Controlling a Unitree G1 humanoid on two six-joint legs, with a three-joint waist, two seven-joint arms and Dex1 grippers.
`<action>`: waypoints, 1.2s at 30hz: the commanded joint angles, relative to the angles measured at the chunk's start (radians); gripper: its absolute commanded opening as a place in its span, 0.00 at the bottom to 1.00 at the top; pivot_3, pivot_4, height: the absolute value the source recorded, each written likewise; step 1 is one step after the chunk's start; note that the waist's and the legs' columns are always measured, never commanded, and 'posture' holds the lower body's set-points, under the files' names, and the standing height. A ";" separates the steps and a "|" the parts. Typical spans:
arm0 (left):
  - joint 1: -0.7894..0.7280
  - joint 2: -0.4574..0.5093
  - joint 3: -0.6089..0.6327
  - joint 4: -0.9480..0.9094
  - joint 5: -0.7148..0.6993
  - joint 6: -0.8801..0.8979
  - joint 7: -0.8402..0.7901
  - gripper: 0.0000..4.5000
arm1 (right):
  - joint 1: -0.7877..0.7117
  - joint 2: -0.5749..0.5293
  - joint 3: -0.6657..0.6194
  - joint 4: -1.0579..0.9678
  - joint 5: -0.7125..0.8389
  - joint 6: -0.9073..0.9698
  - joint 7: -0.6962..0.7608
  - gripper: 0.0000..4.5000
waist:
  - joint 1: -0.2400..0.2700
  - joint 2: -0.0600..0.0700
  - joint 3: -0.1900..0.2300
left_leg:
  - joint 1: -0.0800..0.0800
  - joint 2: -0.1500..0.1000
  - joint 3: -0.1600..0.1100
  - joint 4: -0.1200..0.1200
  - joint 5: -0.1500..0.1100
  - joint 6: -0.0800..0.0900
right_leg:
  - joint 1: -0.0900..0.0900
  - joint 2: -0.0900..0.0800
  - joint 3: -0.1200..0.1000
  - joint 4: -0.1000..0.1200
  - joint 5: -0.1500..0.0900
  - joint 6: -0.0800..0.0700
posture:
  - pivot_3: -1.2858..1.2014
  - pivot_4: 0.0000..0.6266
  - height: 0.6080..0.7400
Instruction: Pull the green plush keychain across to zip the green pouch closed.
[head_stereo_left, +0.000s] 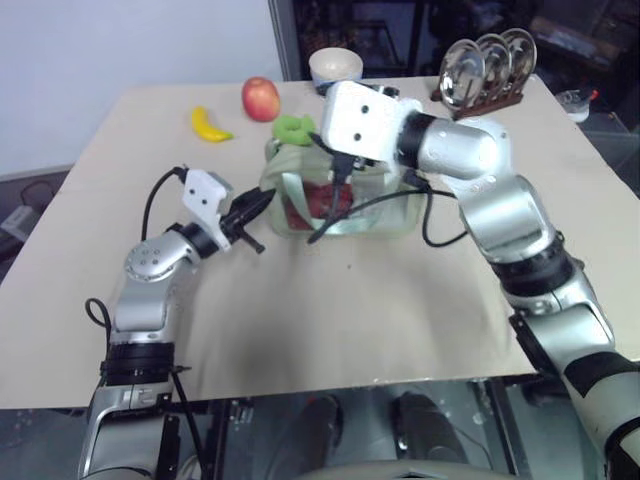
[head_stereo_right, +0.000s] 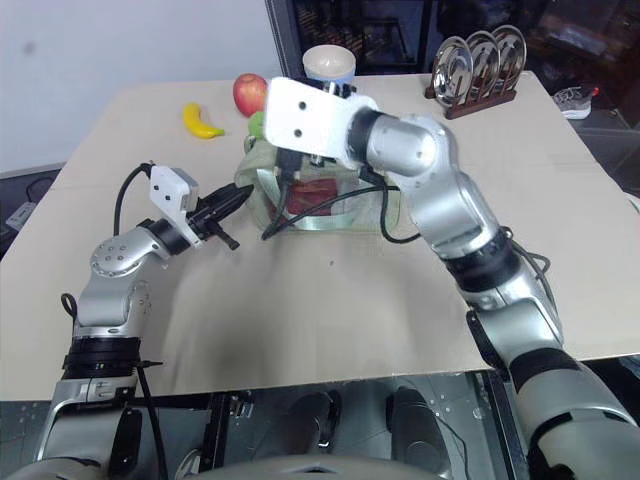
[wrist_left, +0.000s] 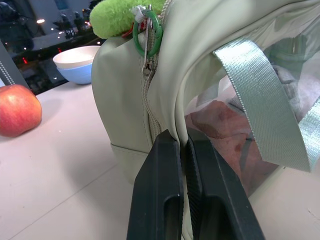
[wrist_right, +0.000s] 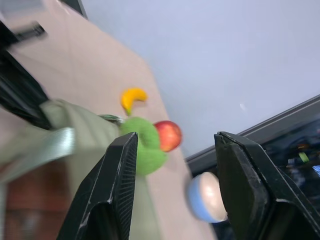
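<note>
Head views: The green pouch (head_stereo_left: 345, 195) is standing on the table (head_stereo_left: 400, 310), near its far-middle part, with the green plush keychain (head_stereo_left: 293, 128) sitting at its upper left end. The left gripper (head_stereo_left: 252, 212) is pinching the seam at the pouch's left end, apparently to brace the pouch so that a pull on the zipper does not drag it. The right gripper (wrist_right: 172, 185) is hanging above the pouch top, beside the keychain. A banana (head_stereo_left: 210, 125), an apple (head_stereo_left: 260, 98), a bowl (head_stereo_left: 335, 68) and a rack of metal plates (head_stereo_left: 487, 65) are standing behind the pouch.

Left wrist view: The black fingers (wrist_left: 160, 195) are closing tight on the seam at the pouch's end wall. The zipper pull is hanging from a green ring just below the keychain.

Right wrist view: The jaws are standing apart and holding nothing, with the keychain lying past them.

No brand, label or writing is readable.
</note>
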 joint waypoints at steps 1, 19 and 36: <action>0.002 0.003 0.012 -0.050 0.006 -0.025 0.013 0.00 | -0.064 0.019 0.044 0.130 -0.056 -0.150 -0.043 0.54 | 0.000 0.000 0.000 | 0.000 0.000 0.000 0.000 0.000 0.000 | 0.000 0.000 0.000 0.000 0.000 0.000 | 0.52 0.24 1.00; 0.048 0.005 0.005 -0.104 0.027 -0.039 0.032 0.00 | -0.247 0.148 0.153 0.655 -0.262 -0.458 -0.158 0.54 | -0.003 0.000 0.000 | 0.000 0.000 0.000 -0.001 0.000 0.000 | -0.001 0.001 0.000 0.000 0.000 0.000 | 0.52 0.24 1.00; 0.088 -0.009 0.004 -0.077 0.057 -0.030 0.096 0.00 | -0.268 0.126 0.073 0.629 -0.252 -0.446 -0.182 0.00 | -0.002 0.001 0.000 | 0.000 0.000 0.000 -0.002 0.000 0.000 | -0.001 0.001 0.001 0.000 0.000 0.000 | 0.52 0.24 1.00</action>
